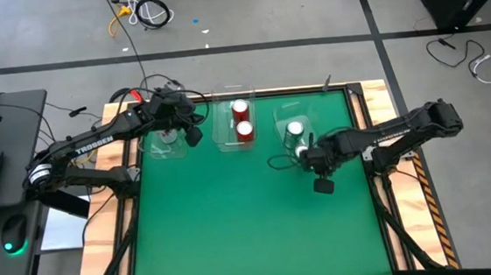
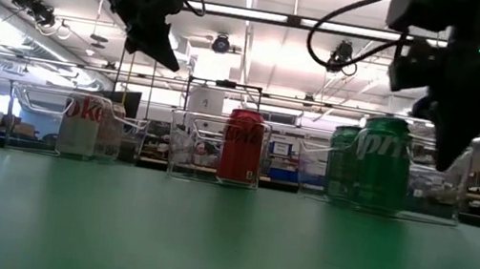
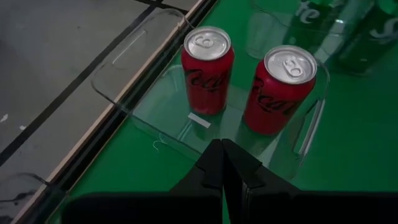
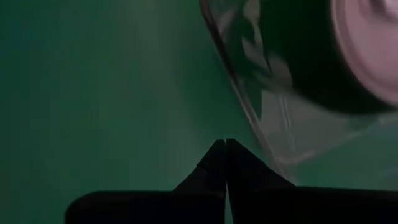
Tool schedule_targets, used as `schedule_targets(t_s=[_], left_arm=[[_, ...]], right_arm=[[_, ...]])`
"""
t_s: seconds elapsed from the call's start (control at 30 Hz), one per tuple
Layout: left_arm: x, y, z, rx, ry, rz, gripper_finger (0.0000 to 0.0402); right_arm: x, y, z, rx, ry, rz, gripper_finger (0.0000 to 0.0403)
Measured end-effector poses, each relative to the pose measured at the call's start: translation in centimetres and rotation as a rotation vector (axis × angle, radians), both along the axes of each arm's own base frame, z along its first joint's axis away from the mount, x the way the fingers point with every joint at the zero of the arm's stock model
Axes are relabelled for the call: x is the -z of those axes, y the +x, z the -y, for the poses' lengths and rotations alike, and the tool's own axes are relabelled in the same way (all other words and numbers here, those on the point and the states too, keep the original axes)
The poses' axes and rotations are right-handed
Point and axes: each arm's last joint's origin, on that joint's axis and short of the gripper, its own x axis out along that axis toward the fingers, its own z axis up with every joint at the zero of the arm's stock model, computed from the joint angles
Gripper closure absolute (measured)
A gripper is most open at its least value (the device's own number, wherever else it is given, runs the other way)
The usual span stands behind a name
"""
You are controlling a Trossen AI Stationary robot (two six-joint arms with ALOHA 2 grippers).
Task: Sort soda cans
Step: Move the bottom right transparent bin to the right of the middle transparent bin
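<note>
Two red soda cans [image 1: 242, 120] stand upright in the clear middle bin [image 1: 224, 132]; the left wrist view shows both of them [image 3: 207, 68] [image 3: 278, 87]. A silver can [image 2: 82, 127] stands in the left bin [image 1: 160, 149]. Green cans [image 2: 380, 164] stand in the right bin [image 1: 283, 115]. My left gripper [image 1: 194, 136] hangs shut in the air between the left and middle bins, slanting down toward the red cans [image 3: 222, 155]. My right gripper [image 1: 311, 159] points down, shut, above the mat just outside the right bin's near wall [image 4: 225, 149]. Neither holds anything.
The three clear bins stand in a row along the far part of the green mat [image 1: 252, 225], whose near half is open. Wooden table edges [image 1: 383, 100] frame the mat. A laptop and a mouse [image 1: 12, 233] lie left of the table.
</note>
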Motion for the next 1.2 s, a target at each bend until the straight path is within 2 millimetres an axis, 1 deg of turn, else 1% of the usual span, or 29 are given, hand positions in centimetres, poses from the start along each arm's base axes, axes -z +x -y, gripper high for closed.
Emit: schedule_targets(t_s=[0.23, 0.4, 0.63, 0.7, 0.77, 0.9, 1.0, 1.1, 1.2], left_arm=[[0.2, -0.1, 0.1, 0.0, -0.012, -0.02, 0.04], [0.2, -0.1, 0.1, 0.0, -0.011, -0.019, 0.04], [0.2, -0.1, 0.1, 0.0, -0.011, -0.018, 0.04], [0.2, -0.1, 0.1, -0.002, -0.013, -0.018, 0.04], [0.2, -0.1, 0.1, -0.002, -0.014, -0.019, 0.04], [0.2, -0.1, 0.1, -0.002, -0.017, -0.023, 0.04], [0.2, -0.1, 0.1, -0.002, -0.017, -0.024, 0.04], [0.2, -0.1, 0.1, -0.001, -0.016, -0.024, 0.04], [0.2, -0.1, 0.1, -0.001, -0.015, -0.024, 0.04]], right_arm=[[-0.2, 1.1, 2.6, 0.004, -0.024, 0.114, 0.0403], [-0.3, 2.0, 4.0, 0.018, -0.044, 0.197, 0.0403], [0.6, 3.5, 5.8, 0.021, -0.083, 0.305, 0.0403], [0.1, 3.7, 6.0, 0.003, -0.083, 0.301, 0.0403], [-1.3, 3.9, 6.2, -0.001, -0.083, 0.316, 0.0403], [-4.4, 2.9, 6.2, 0.058, -0.063, 0.23, 0.0403], [-6.0, 1.4, 6.3, 0.169, -0.126, 0.079, 0.0403], [-6.4, -0.1, 7.0, 0.303, -0.199, -0.053, 0.0403], [-5.6, -0.9, 8.0, 0.396, -0.198, -0.104, 0.0403]])
